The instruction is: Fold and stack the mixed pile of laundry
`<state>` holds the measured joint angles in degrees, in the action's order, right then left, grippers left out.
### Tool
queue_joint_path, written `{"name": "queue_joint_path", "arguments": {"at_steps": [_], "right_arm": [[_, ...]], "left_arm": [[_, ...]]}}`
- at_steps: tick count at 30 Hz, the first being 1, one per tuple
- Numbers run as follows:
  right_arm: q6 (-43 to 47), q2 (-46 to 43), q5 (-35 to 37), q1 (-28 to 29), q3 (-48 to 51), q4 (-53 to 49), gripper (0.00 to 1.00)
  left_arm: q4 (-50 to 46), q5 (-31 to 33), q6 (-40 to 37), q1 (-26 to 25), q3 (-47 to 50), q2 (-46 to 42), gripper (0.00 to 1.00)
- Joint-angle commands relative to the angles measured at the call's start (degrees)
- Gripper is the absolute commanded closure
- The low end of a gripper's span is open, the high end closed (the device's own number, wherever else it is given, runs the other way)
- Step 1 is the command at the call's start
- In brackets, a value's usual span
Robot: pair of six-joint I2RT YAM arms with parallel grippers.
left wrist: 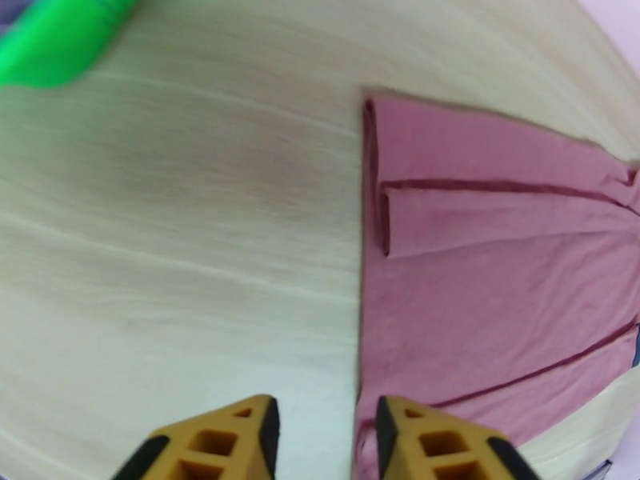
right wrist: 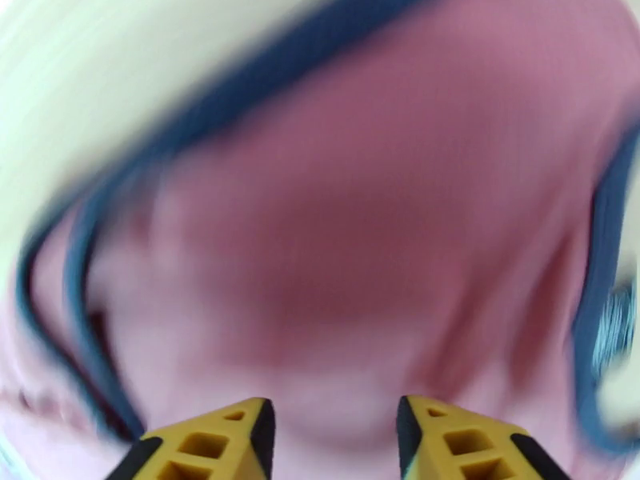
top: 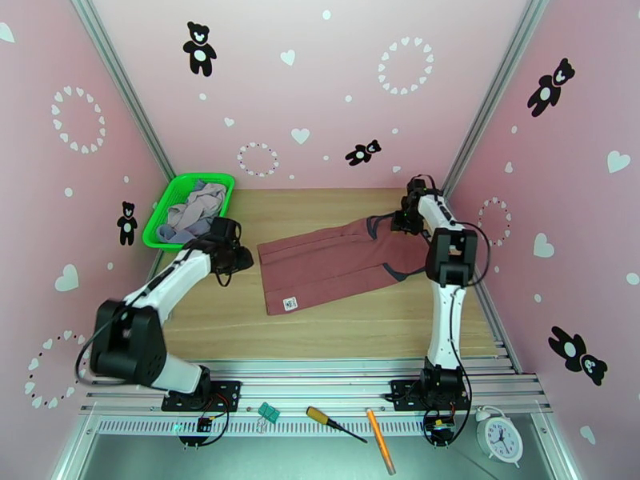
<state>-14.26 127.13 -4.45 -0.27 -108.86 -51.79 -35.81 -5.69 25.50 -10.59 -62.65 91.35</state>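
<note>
**Yellow-tipped left hand (left wrist: 328, 442) parted at hem of rust-red top (left wrist: 496, 298)**

Jaws apart, nothing clamped between; one tip above cloth, the other above bare desk (left wrist: 176, 258), hem edge running up between. Cannot tell whether touching.

Right hand (right wrist: 332, 442) likewise apart and empty, hovering close over the neck end, dark trim (right wrist: 240, 98) blurred beneath.

From above: top spread flat mid-desk on a slant, white label (top: 290, 302) at the near corner, both long sides lapped inward. Grey-lilac shirt (top: 204, 203) and blue-grey piece (top: 170, 231) heaped in green basket (top: 160, 226) at far left, well apart from the top.

Judged step: folding the first garment, with the lengthwise laps made and the cross fold not yet made.

Next, probably: pinch matching edges at one end with both hands, then carry over to the other end, layers kept aligned. Thin cloth flat on wood, so likely needs a low, firm pinch.
</note>
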Motion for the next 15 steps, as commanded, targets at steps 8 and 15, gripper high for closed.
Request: {"name": "queue_joint_path", "arguments": {"at_steps": [8,15], "right_arm": [[-3.28,-32.17,7.11,34.93,27.3,6.95,0.28],[-12.33,-22.99,12.68,56.76,23.6,10.35,0.28]], "left_arm": [[5.9,-3.67,-2.14,0.09,-13.55,18.46,0.54],[6.05,-2.14,-4.55,0.5,-17.72,26.62,0.55]]}}
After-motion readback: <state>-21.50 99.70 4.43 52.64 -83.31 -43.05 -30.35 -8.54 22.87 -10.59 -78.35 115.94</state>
